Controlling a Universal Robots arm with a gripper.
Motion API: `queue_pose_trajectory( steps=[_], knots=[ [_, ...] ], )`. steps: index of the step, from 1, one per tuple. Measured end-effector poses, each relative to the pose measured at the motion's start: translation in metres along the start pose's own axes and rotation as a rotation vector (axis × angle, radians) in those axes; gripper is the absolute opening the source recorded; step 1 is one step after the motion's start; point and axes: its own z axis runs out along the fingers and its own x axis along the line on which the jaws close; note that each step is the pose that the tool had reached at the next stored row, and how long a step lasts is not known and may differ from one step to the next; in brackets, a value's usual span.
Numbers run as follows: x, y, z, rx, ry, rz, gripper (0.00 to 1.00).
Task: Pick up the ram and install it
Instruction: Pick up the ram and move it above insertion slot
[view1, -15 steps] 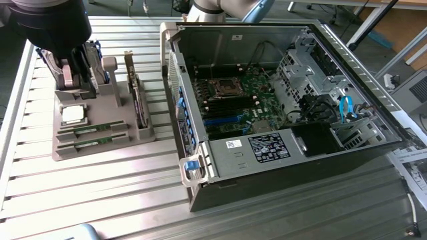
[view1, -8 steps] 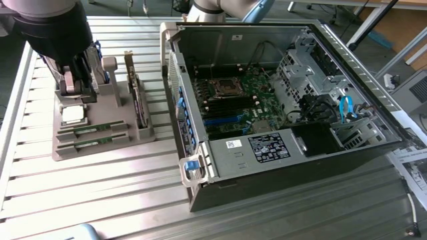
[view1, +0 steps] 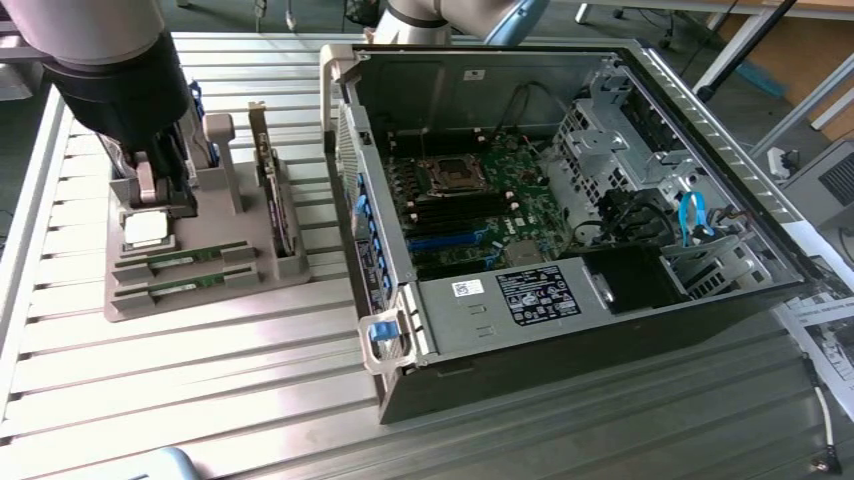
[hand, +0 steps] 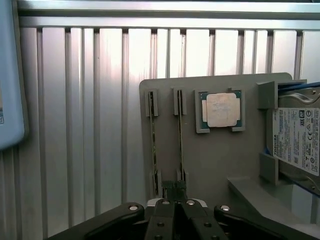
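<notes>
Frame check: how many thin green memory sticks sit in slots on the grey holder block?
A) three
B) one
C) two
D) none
C: one thin green ram stick and a second stick stand side by side in the grey holder block.

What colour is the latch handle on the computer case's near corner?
The latch handle is blue; it shows best in the exterior view.
</notes>
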Motion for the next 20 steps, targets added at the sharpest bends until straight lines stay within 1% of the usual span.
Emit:
queue_pose_trajectory(
  steps=[5,6,7,8,10,14,17,20],
  knots=[
    [0.000,0.0004,0.0084,0.0000,0.0000,0.000,0.11],
    [0.000,0.0004,0.0099,0.0000,0.0000,0.000,0.17],
    [0.000,0.0005,0.0114,0.0001,0.0000,0.000,0.17],
    [0.000,0.0005,0.0134,0.0001,0.0000,0.000,0.24],
    [0.000,0.0011,0.0174,0.0001,0.0000,0.000,0.24],
    [0.001,0.0075,0.0235,0.0000,0.0000,0.000,0.24],
    [0.003,0.0090,0.0279,0.0001,-0.0001,0.000,0.24],
    [0.008,0.0101,0.0326,0.0000,0.0000,0.000,0.24]
  ],
)
